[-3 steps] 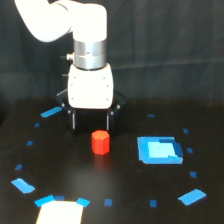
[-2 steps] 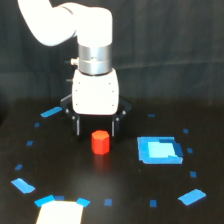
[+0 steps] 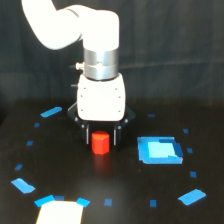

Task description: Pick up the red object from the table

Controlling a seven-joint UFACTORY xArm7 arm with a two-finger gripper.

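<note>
The red object (image 3: 100, 143), a small bright red-orange block, stands upright on the black table (image 3: 125, 190) near the middle of the exterior view. My gripper (image 3: 101, 137) hangs straight down under the white arm and is open. Its two dark fingers (image 3: 86, 136) stand on either side of the block, one at its left and one at its right. A narrow gap shows between each finger and the block. The fingertips reach down to about the block's lower half; whether they touch the table I cannot tell.
A larger blue square patch (image 3: 159, 150) lies on the table to the exterior view's right of the block. Small blue tape marks (image 3: 51, 111) ring the work area. A pale rectangle (image 3: 59, 212) sits at the near edge on the left.
The arm has moved toward the camera and to the exterior view's right, bringing the gripper from behind the block down over it, so the fingers now straddle it. The block has not moved.
</note>
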